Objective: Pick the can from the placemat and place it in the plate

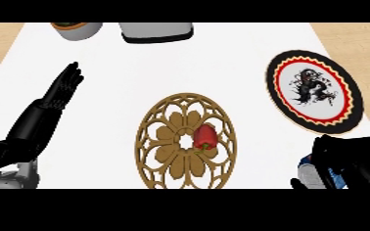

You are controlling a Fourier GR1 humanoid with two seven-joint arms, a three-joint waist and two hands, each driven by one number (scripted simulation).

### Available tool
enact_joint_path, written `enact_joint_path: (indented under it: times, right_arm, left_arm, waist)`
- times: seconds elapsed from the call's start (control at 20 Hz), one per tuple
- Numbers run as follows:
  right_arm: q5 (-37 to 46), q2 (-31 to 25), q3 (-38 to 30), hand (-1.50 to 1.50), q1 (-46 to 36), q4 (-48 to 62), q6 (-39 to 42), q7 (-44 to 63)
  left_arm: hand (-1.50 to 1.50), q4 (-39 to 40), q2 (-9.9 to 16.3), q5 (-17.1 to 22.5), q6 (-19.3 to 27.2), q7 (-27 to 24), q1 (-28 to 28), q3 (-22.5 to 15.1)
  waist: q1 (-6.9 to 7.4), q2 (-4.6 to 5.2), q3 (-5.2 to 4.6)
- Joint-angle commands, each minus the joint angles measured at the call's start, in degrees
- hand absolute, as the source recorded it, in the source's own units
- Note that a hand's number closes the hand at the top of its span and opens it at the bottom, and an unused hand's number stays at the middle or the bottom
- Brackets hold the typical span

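Note:
My right hand [345, 157] is at the lower right, below the plate, with its black fingers curled round a blue and white can [316, 173] that is mostly hidden. The plate [287, 63], with a black and red scalloped rim and a dark figure at its centre, lies at the right just beyond that hand. A round brown lattice placemat [162, 127] sits in the middle, and a red pepper [205, 137] lies on it. At the left my left hand [63, 89] rests open with its fingers pointing up.
At the back left stands a grey pot [78, 31] with a brown top. Beside it is a white container on a dark base [156, 32]. Wooden floor shows past the white counter's far corners.

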Motion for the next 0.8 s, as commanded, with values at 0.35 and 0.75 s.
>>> enact_joint_path:
  times: [0.35,0.75]
  right_arm:
    - [-18.71,5.17,-15.67,1.50,1.01,26.76,-10.04,-26.49]
    - [-15.34,12.57,-16.20,1.50,-11.47,53.61,-3.75,-38.63]
  left_arm:
    - [0.00,0.96,-1.38,-1.17,-2.66,1.69,-5.36,-1.33]
    - [0.00,4.46,-3.34,-2.48,-3.98,1.49,-8.57,-1.21]
  waist:
    - [5.36,0.87,-0.23]
    - [6.26,1.12,-0.25]
